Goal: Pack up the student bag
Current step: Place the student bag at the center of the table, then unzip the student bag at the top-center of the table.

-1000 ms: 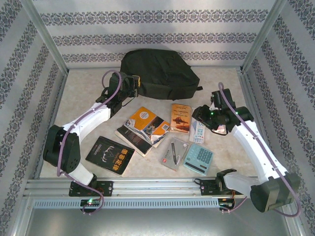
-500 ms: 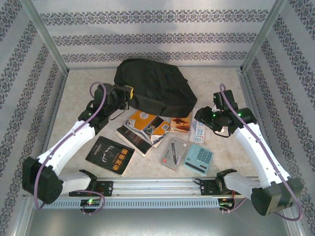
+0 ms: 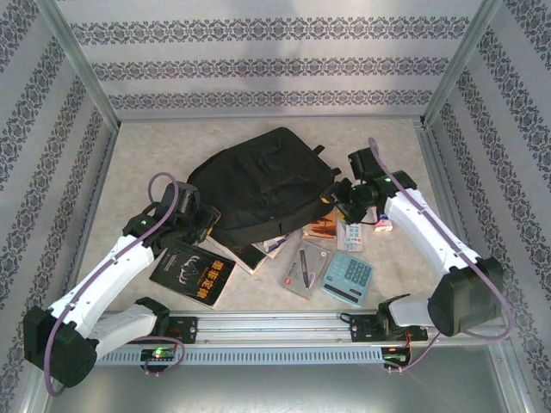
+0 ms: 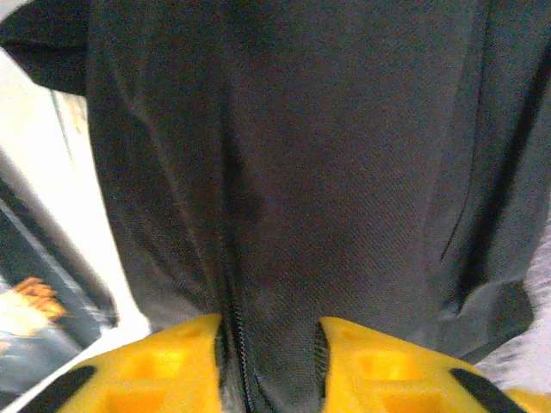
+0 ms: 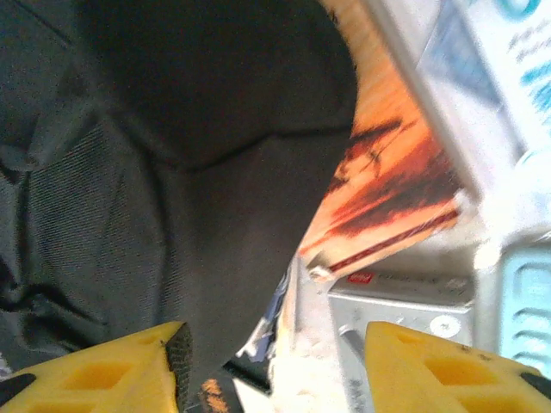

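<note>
The student bag point(image 3: 258, 181), a large black backpack, lies mid-table, its near edge over several books. My left gripper point(image 3: 205, 225) is at the bag's near-left edge. In the left wrist view its yellow fingers point(image 4: 172, 361) stand apart, and the bag's fabric and zipper point(image 4: 284, 215) lie slack between them. My right gripper point(image 3: 334, 196) is at the bag's right edge. It is open point(image 5: 274, 335), one finger over the bag's fabric point(image 5: 155, 189), the other over a grey packet point(image 5: 405, 301). It holds nothing.
A black-covered book point(image 3: 193, 273) lies near left. An orange book point(image 3: 323, 225) pokes out from under the bag. A grey pen packet point(image 3: 303, 267), a teal calculator point(image 3: 347, 277) and a white box point(image 3: 349, 232) lie near right. Patterned walls enclose the table.
The bag has been dragged toward the near edge, over the books. My left arm pulled back with it and its jaws have parted. My right gripper moved left to the bag's edge and opened wider.
</note>
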{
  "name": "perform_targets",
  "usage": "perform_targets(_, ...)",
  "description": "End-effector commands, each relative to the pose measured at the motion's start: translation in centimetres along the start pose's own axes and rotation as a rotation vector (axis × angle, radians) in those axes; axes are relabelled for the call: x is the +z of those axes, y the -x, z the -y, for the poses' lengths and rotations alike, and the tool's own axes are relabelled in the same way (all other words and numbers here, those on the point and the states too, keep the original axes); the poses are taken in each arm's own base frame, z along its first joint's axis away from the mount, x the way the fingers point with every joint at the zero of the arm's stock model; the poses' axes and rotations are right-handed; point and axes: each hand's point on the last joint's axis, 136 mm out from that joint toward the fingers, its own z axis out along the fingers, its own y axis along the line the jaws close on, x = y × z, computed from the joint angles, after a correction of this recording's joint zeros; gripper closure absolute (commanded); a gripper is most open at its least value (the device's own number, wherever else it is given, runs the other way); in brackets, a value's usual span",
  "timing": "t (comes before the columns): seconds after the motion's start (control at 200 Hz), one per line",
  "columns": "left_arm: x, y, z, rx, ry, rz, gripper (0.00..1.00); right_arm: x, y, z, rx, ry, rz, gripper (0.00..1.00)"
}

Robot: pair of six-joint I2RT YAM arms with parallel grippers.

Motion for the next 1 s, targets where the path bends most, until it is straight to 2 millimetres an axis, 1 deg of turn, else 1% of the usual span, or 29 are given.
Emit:
perform_targets(0.0,-2.2,0.6,-1.3,0.169,0.144,0.008,0.55,-0.1,-1.1,-3.0,0.033,0.046,-0.022,0.38)
perform_targets(0.055,-3.0,1.1,-1.7,0.21,0.212,0.018,0.53,0.2,-1.4,-3.4,0.013,0.031,-0.023,0.36)
perform_targets(0.09,-3.2,1.1,-1.5,0.236,0.232,0.009,0.53,0.5,-1.6,-3.6,0.007,0.024,-0.026,0.35)
perform_targets(0.2,-2.7,0.4,-0.2,0.274,0.244,-0.061,0.51,1.5,-2.2,-3.6,0.008,-0.009,-0.04,0.35)
perform_targets(0.275,-2.0,-0.4,1.1,0.302,0.237,-0.103,0.51,2.2,-2.5,-3.6,0.012,-0.018,-0.046,0.35)
perform_targets(0.385,-1.6,-1.5,3.3,0.358,0.237,-0.13,0.5,3.4,-2.7,-3.8,0.015,-0.012,-0.052,0.35)
perform_targets(0.525,-0.7,-3.2,5.8,0.387,0.223,-0.182,0.5,5.0,-3.1,-4.3,0.017,0.006,-0.07,0.39)
perform_targets(0.595,-0.1,-3.9,6.6,0.405,0.22,-0.202,0.5,5.6,-3.1,-4.4,0.014,0.02,-0.065,0.42)
perform_targets(0.699,1.1,-4.4,6.7,0.399,0.242,-0.228,0.51,6.5,-2.8,-4.3,0.032,0.035,-0.062,0.45)
perform_targets(0.789,1.7,-4.5,6.6,0.39,0.263,-0.23,0.51,7.0,-2.9,-4.1,0.036,0.043,-0.068,0.49)
perform_targets(0.914,2.5,-4.8,6.2,0.383,0.288,-0.243,0.51,7.6,-3.1,-3.7,0.043,0.047,-0.076,0.55)
perform_targets(0.994,3.0,-5.1,6.0,0.381,0.304,-0.255,0.51,7.8,-3.1,-3.6,0.05,0.055,-0.077,0.57)
